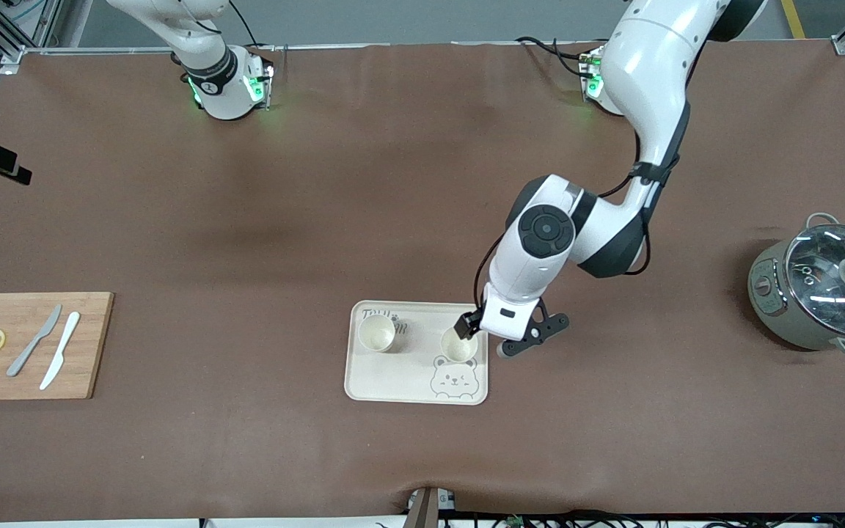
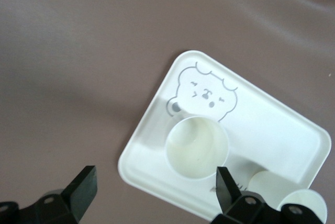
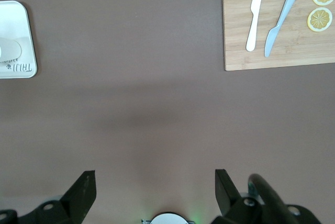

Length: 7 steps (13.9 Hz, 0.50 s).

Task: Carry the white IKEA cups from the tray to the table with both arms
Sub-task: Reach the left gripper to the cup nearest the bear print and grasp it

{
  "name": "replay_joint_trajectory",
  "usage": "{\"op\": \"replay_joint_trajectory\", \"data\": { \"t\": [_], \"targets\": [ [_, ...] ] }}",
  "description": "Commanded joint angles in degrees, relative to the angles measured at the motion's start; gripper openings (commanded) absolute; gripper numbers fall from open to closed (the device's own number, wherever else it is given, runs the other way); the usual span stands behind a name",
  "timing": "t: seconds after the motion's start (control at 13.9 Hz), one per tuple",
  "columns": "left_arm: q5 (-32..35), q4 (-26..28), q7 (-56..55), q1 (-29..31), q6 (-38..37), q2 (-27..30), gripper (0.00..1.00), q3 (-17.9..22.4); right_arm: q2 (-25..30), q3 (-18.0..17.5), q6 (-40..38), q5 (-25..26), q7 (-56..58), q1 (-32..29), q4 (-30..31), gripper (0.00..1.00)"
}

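Note:
Two white cups stand upright on the cream bear tray (image 1: 393, 378). One cup (image 1: 376, 332) stands toward the right arm's end of the tray. The other cup (image 1: 459, 346) stands beside the bear drawing, toward the left arm's end. My left gripper (image 1: 470, 330) hangs well above this cup and off to its side, open and empty. In the left wrist view its gripper (image 2: 154, 185) is over the tray's rim (image 2: 141, 145), with that cup (image 2: 198, 147) beside one fingertip (image 2: 224, 181) and the other cup (image 2: 298, 205) farther off. My right gripper (image 3: 154, 187) is open and empty, high over bare table near its base.
A wooden cutting board (image 1: 26, 381) with a grey knife (image 1: 35, 339), a white knife (image 1: 60, 349) and two lemon slices lies at the right arm's end; it also shows in the right wrist view (image 3: 235, 51). A pot with a glass lid (image 1: 818, 286) stands at the left arm's end.

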State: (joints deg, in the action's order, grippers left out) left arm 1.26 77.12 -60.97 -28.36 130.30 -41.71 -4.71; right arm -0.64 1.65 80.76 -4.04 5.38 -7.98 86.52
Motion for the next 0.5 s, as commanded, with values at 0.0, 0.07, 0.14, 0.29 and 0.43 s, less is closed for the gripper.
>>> {"op": "replay_joint_trajectory", "data": {
  "t": [0.0,0.07,0.14,0.29,0.43],
  "targets": [
    [0.0,-1.7,-3.7,-1.2,4.3,-3.5,0.95,0.8,-3.7,-0.9,-0.5,-0.9,0.7,-1.9,-0.7,1.00],
    [0.1,-1.6,-3.8,-1.7,4.6,-4.7,0.91,0.8,-5.8,-0.9,-0.1,-1.4,0.9,-2.0,-0.8,1.00],
    [0.0,-1.8,-3.9,-2.0,5.7,-6.2,0.87,0.8,-7.8,-0.9,0.7,-1.4,0.9,-1.2,-0.8,1.00],
    [0.8,-1.6,-3.8,-2.2,6.7,-6.5,0.74,0.8,-10.6,-1.1,2.7,-1.2,0.3,1.1,-0.7,1.00],
    [0.9,-1.4,-3.9,-2.3,6.7,-6.8,0.50,0.8,-13.8,-1.1,5.4,-1.5,0.1,2.7,-0.7,1.00]
  ]
}}
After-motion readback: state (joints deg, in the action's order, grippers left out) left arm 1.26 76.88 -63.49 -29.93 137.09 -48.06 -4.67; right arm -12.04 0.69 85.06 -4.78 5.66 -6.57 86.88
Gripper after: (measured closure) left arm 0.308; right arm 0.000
